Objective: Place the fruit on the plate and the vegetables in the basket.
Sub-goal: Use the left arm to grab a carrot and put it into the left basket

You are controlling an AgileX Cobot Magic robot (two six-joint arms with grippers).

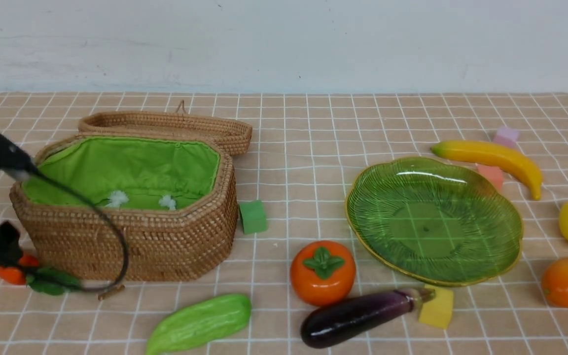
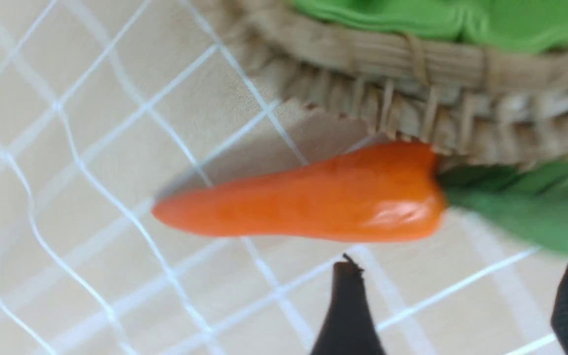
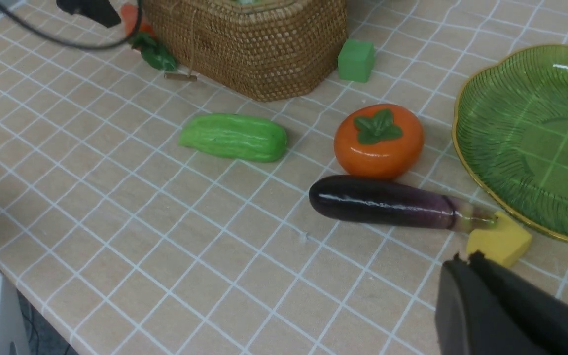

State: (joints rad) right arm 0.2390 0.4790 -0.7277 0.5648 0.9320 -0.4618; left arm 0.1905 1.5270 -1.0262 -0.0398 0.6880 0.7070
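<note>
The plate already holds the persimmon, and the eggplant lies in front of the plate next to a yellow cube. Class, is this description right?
Not quite. The plate holds no fruit: the persimmon sits on the tablecloth beside it, as the front view shows. The eggplant does lie in front of the plate next to the yellow cube.

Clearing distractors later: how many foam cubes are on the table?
4: green cube beside the basket, yellow cube by the eggplant, salmon cube between plate and banana, lilac cube behind the banana. Others may be hidden.
</note>
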